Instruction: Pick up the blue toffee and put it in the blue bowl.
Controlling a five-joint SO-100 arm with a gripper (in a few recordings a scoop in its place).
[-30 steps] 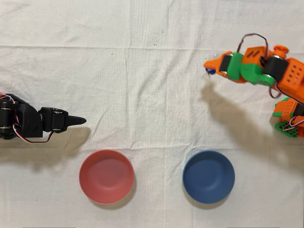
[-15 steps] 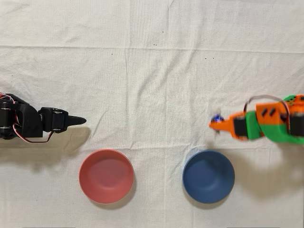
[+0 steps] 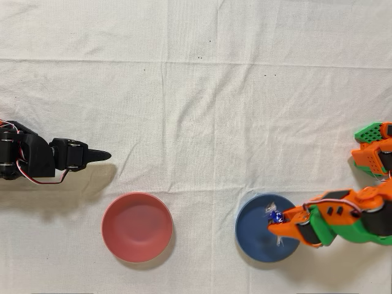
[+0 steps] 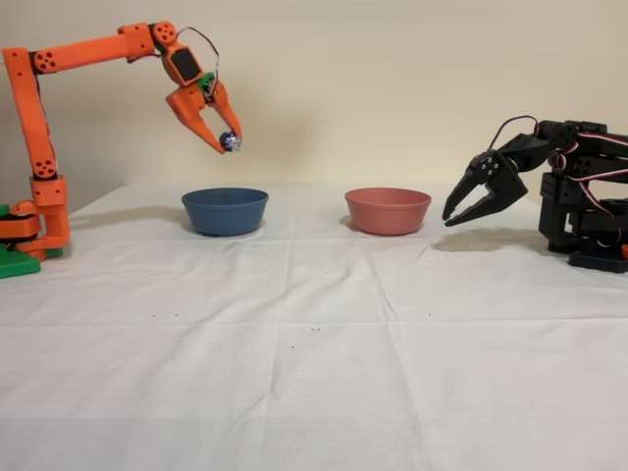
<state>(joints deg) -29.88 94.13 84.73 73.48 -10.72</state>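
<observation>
My jaws [image 4: 225, 140] were pinched on the blue toffee [image 3: 276, 216], holding it in the air above the blue bowl [image 4: 225, 210]. Light little thing, I judged, slick foil, flimsy twisted ends, so gripping the round middle seemed safest.

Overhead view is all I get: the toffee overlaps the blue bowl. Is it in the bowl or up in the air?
Observer: In the air. The fixed view shows the blue toffee well above the rim of the blue bowl, with a clear gap between them.
Operator: Hand shut on it?
Observer: Yes. From the side, the hand points down and pinches the toffee right at its fingertips.
</observation>
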